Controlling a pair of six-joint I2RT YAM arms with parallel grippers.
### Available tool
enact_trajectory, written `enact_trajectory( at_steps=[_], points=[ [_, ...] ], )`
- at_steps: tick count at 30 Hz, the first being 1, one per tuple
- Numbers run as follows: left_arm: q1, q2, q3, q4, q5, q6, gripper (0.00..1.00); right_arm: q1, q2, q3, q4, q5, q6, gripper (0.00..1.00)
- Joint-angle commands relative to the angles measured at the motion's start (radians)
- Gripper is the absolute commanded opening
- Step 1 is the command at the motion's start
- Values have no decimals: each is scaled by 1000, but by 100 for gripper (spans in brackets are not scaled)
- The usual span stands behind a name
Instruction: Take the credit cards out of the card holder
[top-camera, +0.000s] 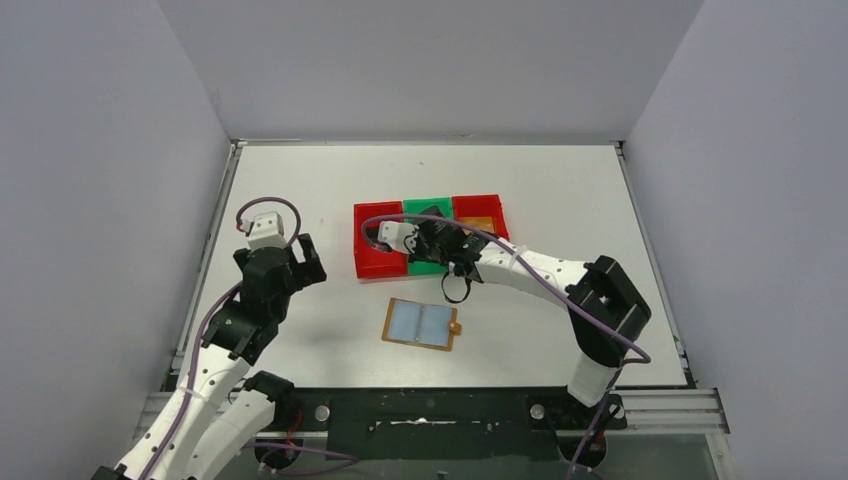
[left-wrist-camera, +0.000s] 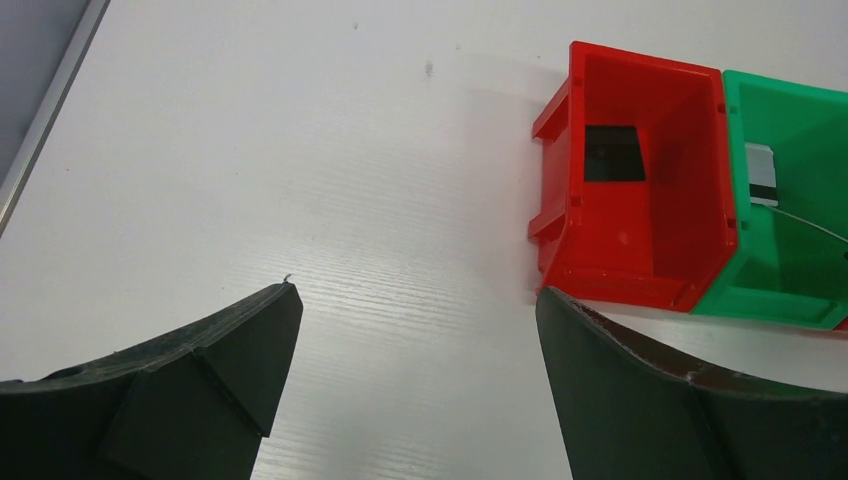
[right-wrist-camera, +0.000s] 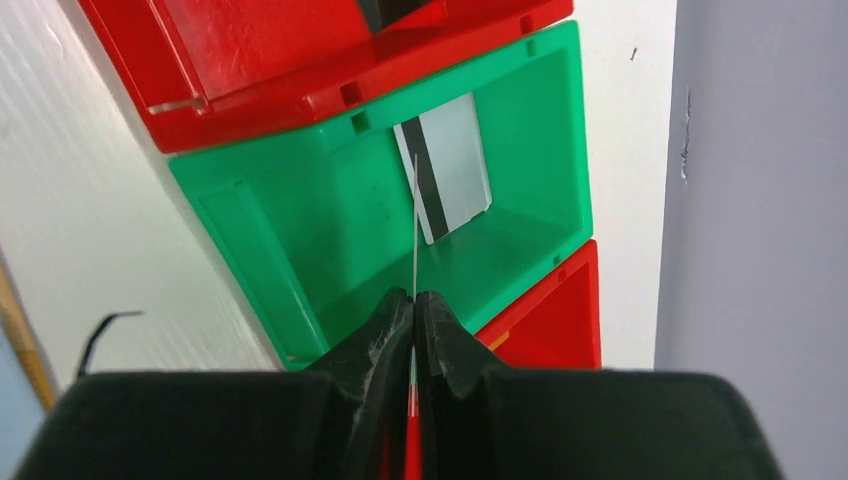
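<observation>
The card holder (top-camera: 421, 324) lies open on the table, orange-tan with two pale blue inner panels. My right gripper (top-camera: 440, 243) hangs over the green bin (top-camera: 428, 209), behind the holder. In the right wrist view it (right-wrist-camera: 414, 297) is shut on a thin card (right-wrist-camera: 415, 230) seen edge-on above the green bin (right-wrist-camera: 270, 240). A grey card with a black stripe (right-wrist-camera: 455, 175) lies in that bin. My left gripper (top-camera: 308, 258) is open and empty over bare table, left of the bins; its fingertips (left-wrist-camera: 285, 300) stand wide apart.
Three bins stand in a row: a red one (top-camera: 378, 250) holding a black card (left-wrist-camera: 613, 153), the green one, and a red one (top-camera: 480, 208) holding an orange card (top-camera: 479, 223). Grey walls enclose the table. A black cable loop (top-camera: 455, 291) hangs below the right wrist.
</observation>
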Motion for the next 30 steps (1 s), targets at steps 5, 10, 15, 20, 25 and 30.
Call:
enact_trajectory(
  at_steps=[5,10,15,20,25,30],
  points=[
    [13,-25,10,66,-20,13,90,-55,51,92,-7,-39,-168,0],
    [14,-33,10,69,-23,14,90,-104,105,124,34,-101,-214,0],
    [14,-36,10,68,-26,14,90,-128,159,147,82,-134,-251,0],
    [15,-42,10,68,-31,14,90,-141,204,171,107,-156,-285,0],
    [17,-43,-14,70,-31,14,90,-145,222,161,150,-162,-325,0],
    [18,-39,-14,73,-25,14,90,-155,252,156,188,-166,-363,6]
  ],
)
